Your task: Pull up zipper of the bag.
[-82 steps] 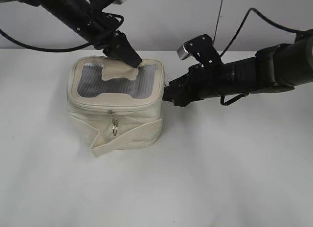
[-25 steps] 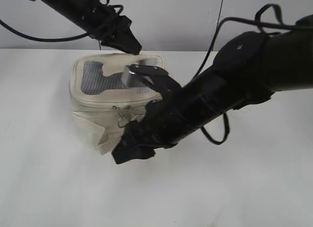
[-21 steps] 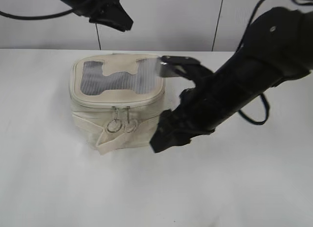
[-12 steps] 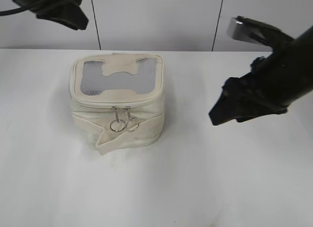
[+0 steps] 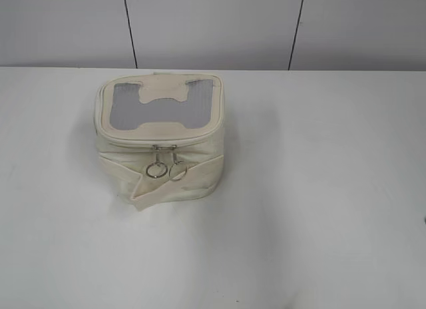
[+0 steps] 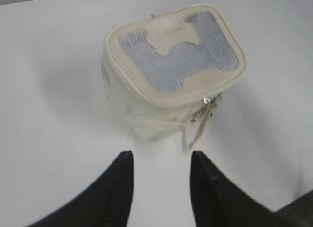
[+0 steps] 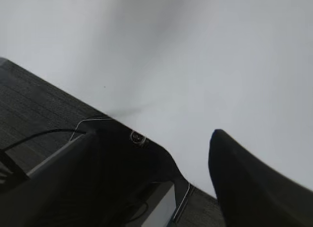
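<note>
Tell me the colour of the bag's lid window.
Grey mesh window, framed in cream; clearest in the left wrist view.

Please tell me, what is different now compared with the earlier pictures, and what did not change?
Both arms have left the exterior view. The left pincer, earlier pressing on the lid, went up and left and is now open, apart from the bag. The right arm swept past the front, then went right. The two ring pulls now hang together at the front; earlier only one showed there. The bag stayed in place.

Cream bag [image 5: 160,146] stands upright; zipper [image 5: 163,146] shut, both ring pulls hanging together in front.
</note>
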